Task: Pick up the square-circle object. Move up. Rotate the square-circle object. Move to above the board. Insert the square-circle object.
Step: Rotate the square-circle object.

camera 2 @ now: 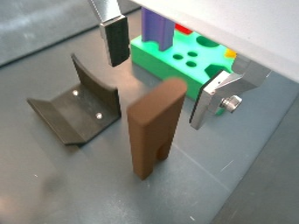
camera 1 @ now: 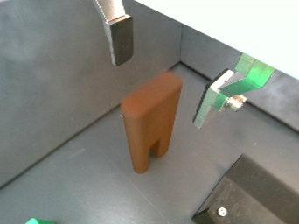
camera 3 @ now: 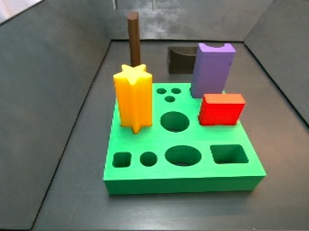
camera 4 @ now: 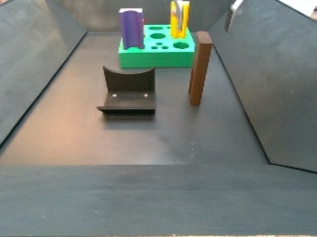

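Note:
The square-circle object (camera 2: 155, 127) is a dark brown flat piece standing upright on the floor, its peg legs down. It also shows in a wrist view (camera 1: 152, 122) and, thin like a rod, in both side views (camera 3: 132, 41) (camera 4: 199, 67). My gripper (camera 2: 163, 70) is open and empty above its top end, one finger (camera 2: 115, 39) on each side, not touching; it also shows in a wrist view (camera 1: 167, 70). The green board (camera 2: 176, 66) lies just beyond the piece and shows in both side views (camera 3: 182, 183) (camera 4: 155, 57).
A yellow star prism (camera 3: 133, 99), a purple notched block (camera 3: 215, 68) and a red block (camera 3: 222, 108) stand in the board. The dark fixture (camera 4: 126, 91) stands on the floor beside the brown piece. Grey walls enclose the floor.

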